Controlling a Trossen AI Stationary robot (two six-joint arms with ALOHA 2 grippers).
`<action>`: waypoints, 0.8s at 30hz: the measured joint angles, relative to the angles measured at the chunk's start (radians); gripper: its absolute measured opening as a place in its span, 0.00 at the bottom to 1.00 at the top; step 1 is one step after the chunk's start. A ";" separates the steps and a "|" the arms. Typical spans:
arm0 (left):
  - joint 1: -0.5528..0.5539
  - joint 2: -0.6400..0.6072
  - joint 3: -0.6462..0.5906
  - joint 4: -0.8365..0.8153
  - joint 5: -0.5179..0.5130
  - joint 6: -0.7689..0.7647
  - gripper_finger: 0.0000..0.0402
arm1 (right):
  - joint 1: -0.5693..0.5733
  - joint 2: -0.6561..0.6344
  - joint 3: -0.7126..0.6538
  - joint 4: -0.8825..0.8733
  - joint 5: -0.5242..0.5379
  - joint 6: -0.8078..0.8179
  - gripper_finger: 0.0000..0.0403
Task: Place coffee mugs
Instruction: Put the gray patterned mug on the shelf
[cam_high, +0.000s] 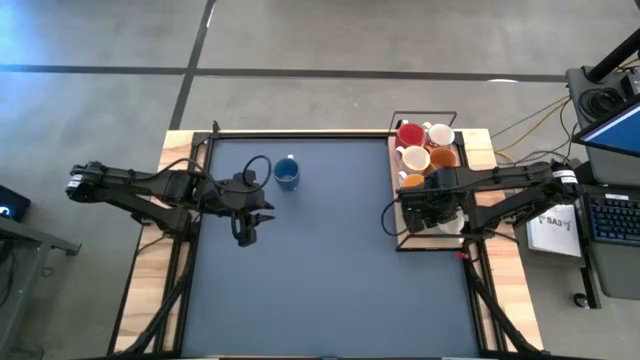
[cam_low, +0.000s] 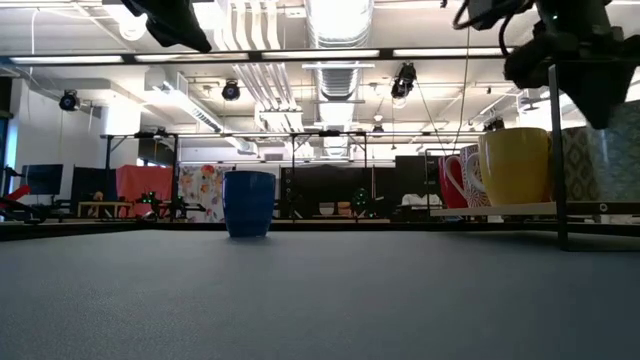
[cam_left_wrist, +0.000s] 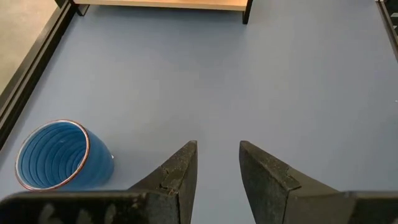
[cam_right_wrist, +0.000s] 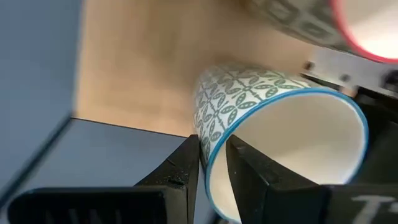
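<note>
A blue mug stands upright on its base on the dark mat, also seen as the blue mug and the blue mug. My left gripper hangs open above the mat, just near and left of it, touching nothing; its fingers stand apart. My right gripper is over the tray at the table's right, shut on a white mug with a green leaf pattern and blue rim. A red mug, white mugs and orange mugs stand in the tray. My right gripper pinches the patterned mug's wall at the blue rim, one finger outside and one finger inside the mug. It comes from above, pointing down. The mug tilts in the hold; whether its base still rests on the tray cannot be told.
The tray sits raised on a black wire frame near the mat's right edge, with mugs packed close together; a second patterned mug with a red rim lies right beside the held one. The mat is open between the arms and toward the near edge.
</note>
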 joint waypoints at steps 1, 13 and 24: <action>0.000 0.000 0.000 0.000 0.000 0.000 0.25 | 0.000 0.000 0.000 -0.021 0.000 -0.001 0.17; 0.000 0.000 0.000 0.000 0.000 0.000 0.25 | 0.000 0.000 0.000 -0.024 0.003 -0.070 0.20; 0.000 0.000 0.000 0.001 0.000 0.000 0.25 | 0.000 0.000 0.000 0.001 -0.024 -0.091 0.20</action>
